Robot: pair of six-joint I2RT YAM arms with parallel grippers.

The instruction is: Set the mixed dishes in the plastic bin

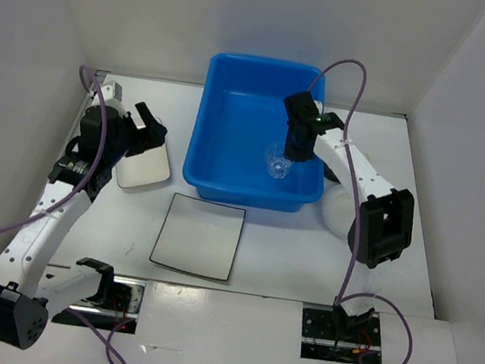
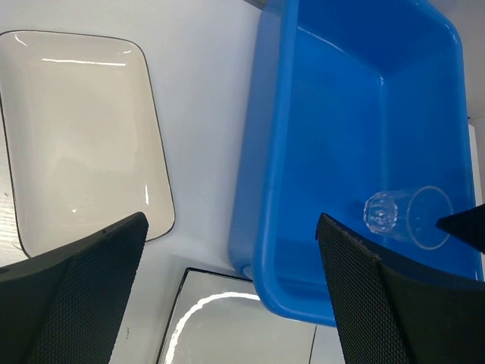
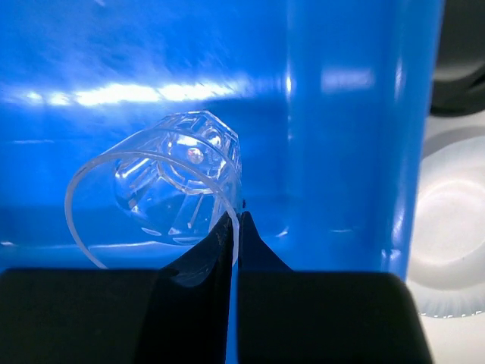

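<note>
right gripper [image 3: 235, 227] is pinched on the rim of the small clear cup [image 3: 163, 189], inside the blue bin [image 1: 237, 98]. left gripper [image 2: 231, 220] hangs spread wide above the white table [image 1: 286, 254], beside the rounded-rectangle plate [image 2: 76, 136]. plain white walls [image 1: 251, 8] enclose the table. the square plate [image 1: 198, 236] lies just before the bin.

This looks like a robotics lab test cell: a bare white table [image 1: 285, 263] boxed in by plain white panels [image 1: 250, 17], a left arm [image 1: 47, 223] and right arm [image 1: 356, 165] bolted at its near edge, purple cables [image 1: 354, 63] trailing, a blue bin [image 1: 200, 111] and plate [image 1: 199, 236] set out as props.
</note>
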